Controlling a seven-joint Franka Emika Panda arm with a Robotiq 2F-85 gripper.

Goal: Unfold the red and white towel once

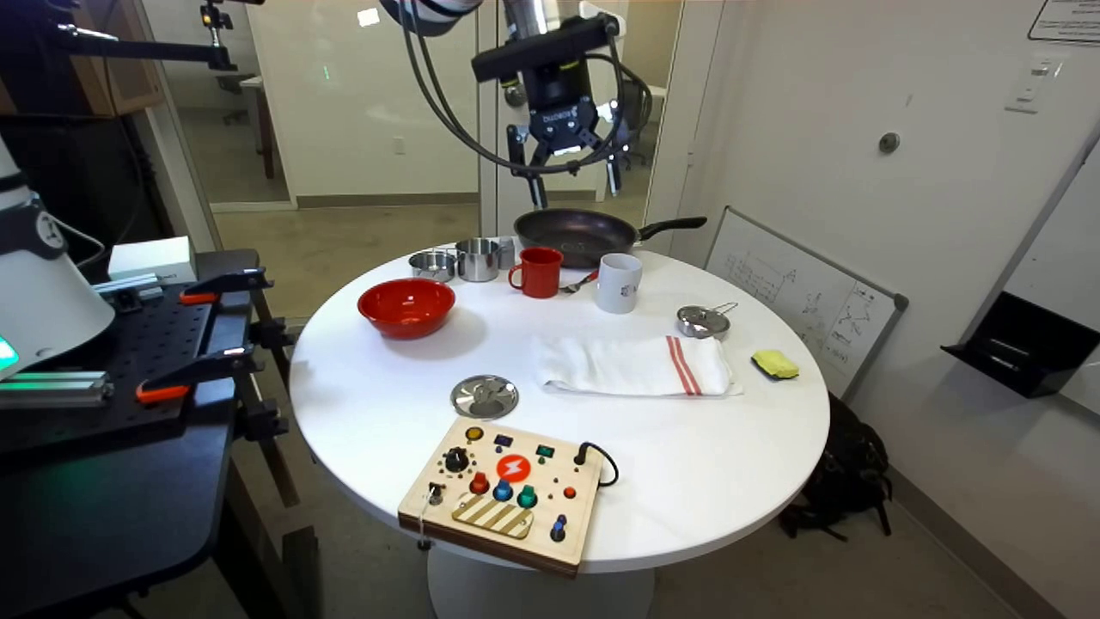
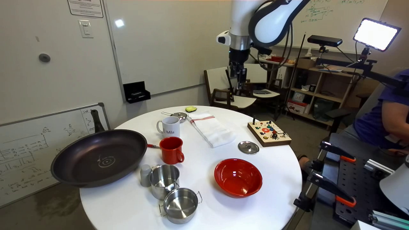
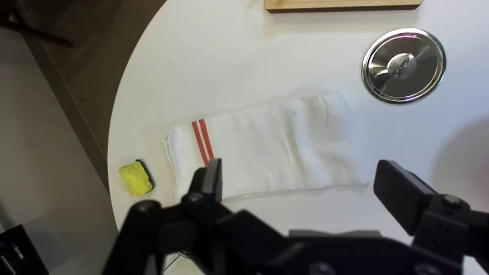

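Round white counter [image 1: 696,490], red-striped white towel [image 3: 259,149] lying folded.
Your gripper [image 1: 577,193] hangs well above it, jaws spread wide; yellow sponge [image 3: 135,178] sits near the striped end.

We hold our arm [image 2: 268,27] raised, our wrist [image 2: 239,42] upright above our gripper [image 1: 577,198], which points downward. In the wrist view our two fingers [image 3: 403,196] stand wide apart. In an exterior view our cables [image 1: 447,112] hang in a loop past the gripper, and our white base [image 1: 47,288] shows a green light [image 1: 6,352].
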